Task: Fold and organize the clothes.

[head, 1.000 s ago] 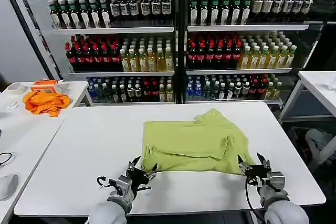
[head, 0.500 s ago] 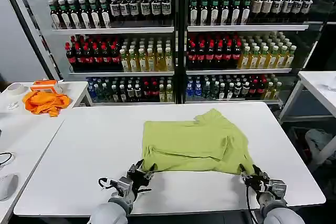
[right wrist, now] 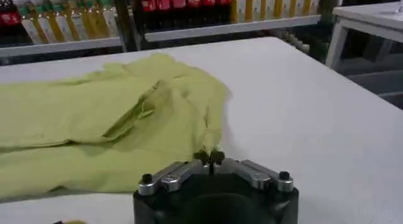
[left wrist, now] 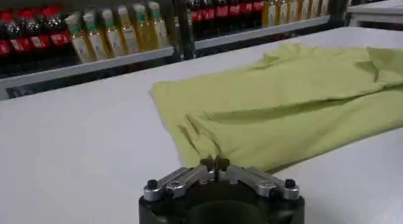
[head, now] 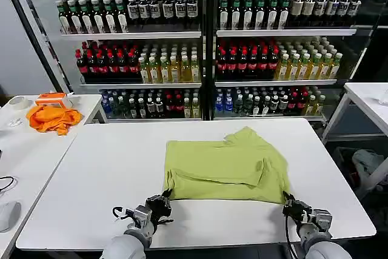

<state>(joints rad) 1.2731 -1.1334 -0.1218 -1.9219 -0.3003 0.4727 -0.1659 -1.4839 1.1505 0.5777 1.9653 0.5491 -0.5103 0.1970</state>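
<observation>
**Lime T-shirt lying partly folded on the desk**

The T-shirt [head: 225, 165] is plain yellow-green, of thin soft fabric with no print. It lies flat and roughly rectangular on the white desk [head: 97, 174], right of the middle and towards the far edge. A sleeve is folded over its top, the far right part is rumpled, and its near corners are pinched up slightly.

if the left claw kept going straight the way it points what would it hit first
The green T-shirt. The left claw sits shut on the shirt's near corner, pointing across the white table toward the drink shelves, so more shirt fabric lies directly ahead.
</observation>
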